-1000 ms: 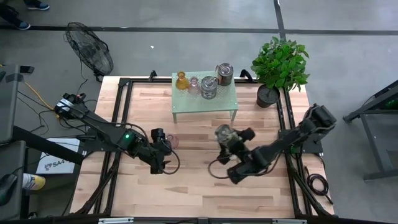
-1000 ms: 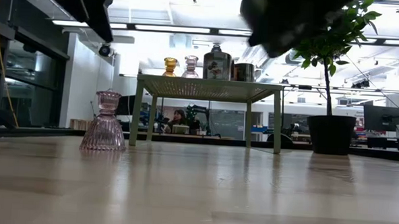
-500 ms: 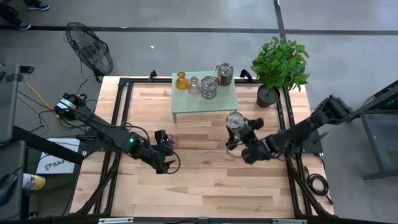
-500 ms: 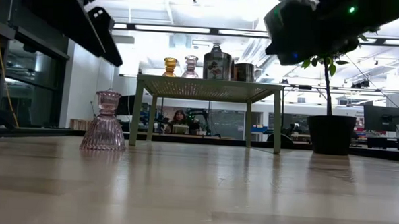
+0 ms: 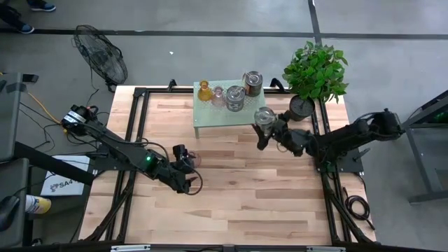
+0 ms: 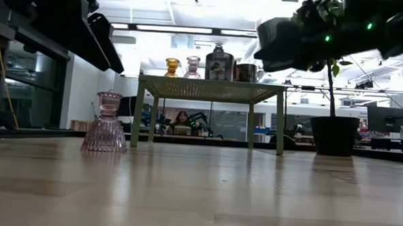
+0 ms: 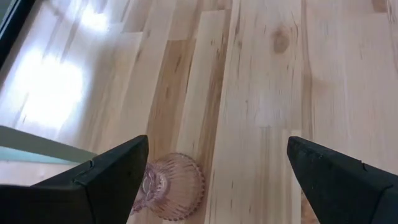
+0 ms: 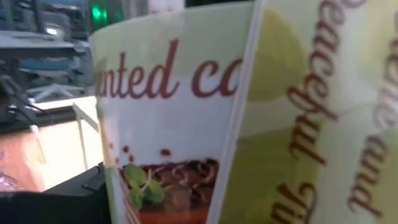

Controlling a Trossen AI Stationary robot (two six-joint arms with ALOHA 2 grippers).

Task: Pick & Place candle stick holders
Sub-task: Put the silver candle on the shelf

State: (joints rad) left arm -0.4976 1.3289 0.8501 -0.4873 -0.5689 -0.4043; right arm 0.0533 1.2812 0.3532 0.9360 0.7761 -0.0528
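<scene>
Right end effector (image 5: 264,126) clamped on printed candle jar (image 5: 264,116) — raised beside green stand (image 5: 257,112), left end effector (image 5: 187,165) fingers spread, poised over pink glass holder (image 5: 194,159) on desk (image 5: 231,196).

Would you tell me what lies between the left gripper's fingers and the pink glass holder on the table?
Nothing. In the left wrist view only bare wooden table separates the open left gripper from the pink glass holder, which stands just beside one finger.

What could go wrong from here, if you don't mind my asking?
The right gripper carries a printed candle jar close to the green stand, so it could clip its edge. The open left gripper sits off-centre to the pink glass holder and could topple it.
</scene>
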